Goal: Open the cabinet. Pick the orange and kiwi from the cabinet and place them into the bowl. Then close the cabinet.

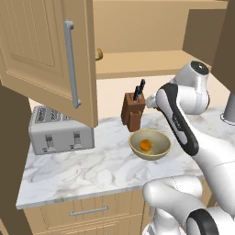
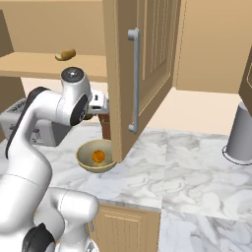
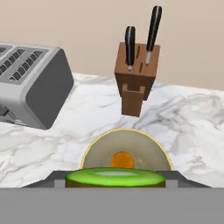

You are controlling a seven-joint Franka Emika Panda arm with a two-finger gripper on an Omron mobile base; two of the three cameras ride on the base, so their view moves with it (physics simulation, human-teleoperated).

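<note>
Glossy white arm (image 1: 215, 160), dark joints

Even, bright, diffuse light throughout; no single source evident. Rendered surfaces flat, w/o glare or hot spots. Soft shading only: cabinet (image 1: 50, 55) interior slightly darker under its top, faint shadow under toaster (image 1: 59, 131) and knife block (image 3: 135, 78) on the marble counter (image 1: 101, 170). All views sharp front to back, no motion blur, no edge distortion. Slight pixel coarseness on marble veins and door handle edges.
</note>
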